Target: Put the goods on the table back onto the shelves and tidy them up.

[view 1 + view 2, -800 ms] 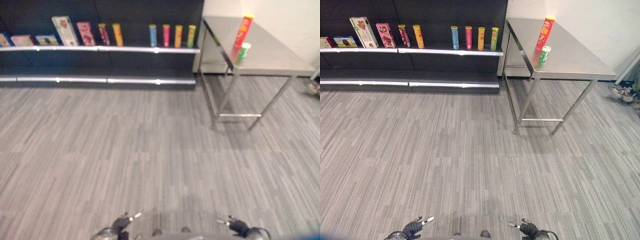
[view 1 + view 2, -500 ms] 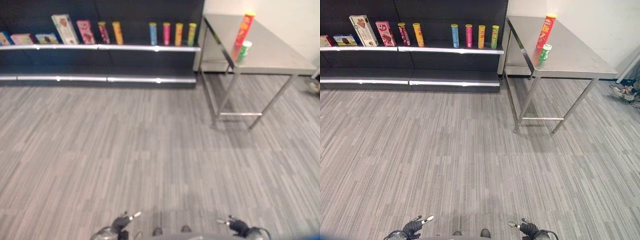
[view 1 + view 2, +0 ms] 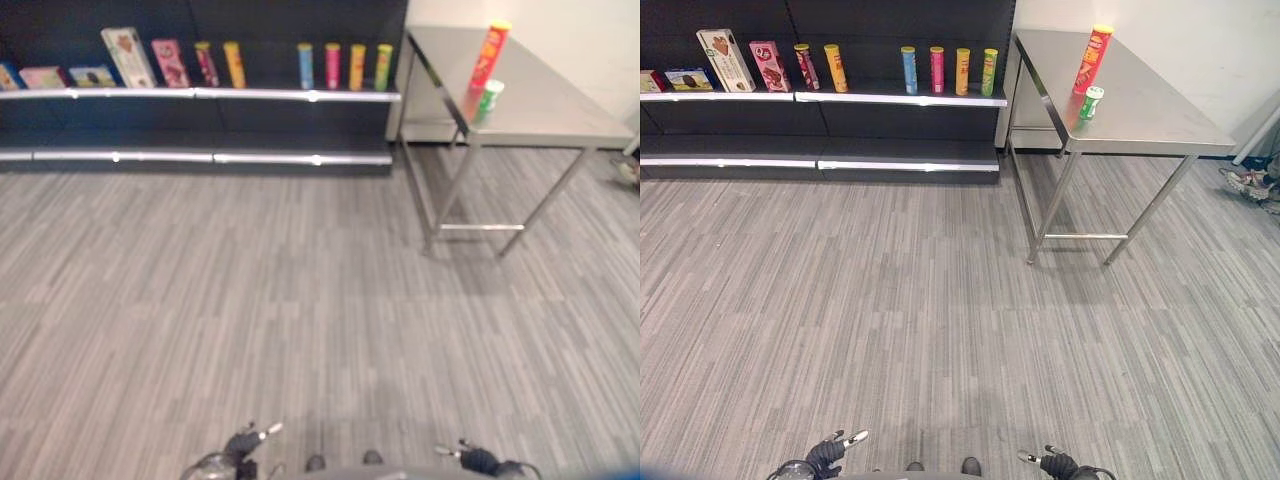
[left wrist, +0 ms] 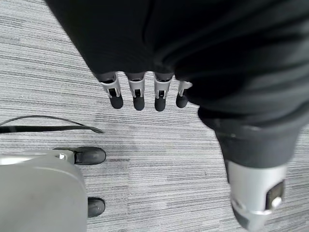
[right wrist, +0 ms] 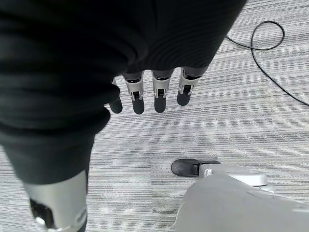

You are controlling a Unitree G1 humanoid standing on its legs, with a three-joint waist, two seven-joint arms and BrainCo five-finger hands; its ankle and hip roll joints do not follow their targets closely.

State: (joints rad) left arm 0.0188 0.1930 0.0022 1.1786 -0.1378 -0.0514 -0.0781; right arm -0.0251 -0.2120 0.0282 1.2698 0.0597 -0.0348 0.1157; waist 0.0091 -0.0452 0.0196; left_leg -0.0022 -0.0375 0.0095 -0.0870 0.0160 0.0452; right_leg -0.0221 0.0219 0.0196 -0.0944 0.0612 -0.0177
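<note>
Left eye view: the steel surface [image 3: 560, 110] stands at the far right, and two goods sit on it near its shelf-side edge: one tall red can [image 3: 488, 55] upright, and one small green cup [image 3: 487, 101] just in front of it. Left of the surface runs the dark shelf [image 3: 200, 96]. On it, counting outward from the surface: four cans in a group [image 3: 343, 67] (green, orange, pink, blue), then a gap, then two more cans [image 3: 221, 65], then two upright boxes [image 3: 148, 60], then flat packs at the far end that I cannot count surely. The left hand [image 3: 243, 445] and right hand [image 3: 474, 459] hang low over the grey floor [image 3: 300, 290], well apart from the surface.

Right eye view: same scene, six cans on the shelf, red can and green cup on the surface, the two close together.

Left wrist view: the fingers [image 4: 138, 96] hang straight in a row above the floor, relaxed, holding nothing.

Right wrist view: the fingers [image 5: 159, 98] hang straight too, relaxed and empty, over the floor.
</note>
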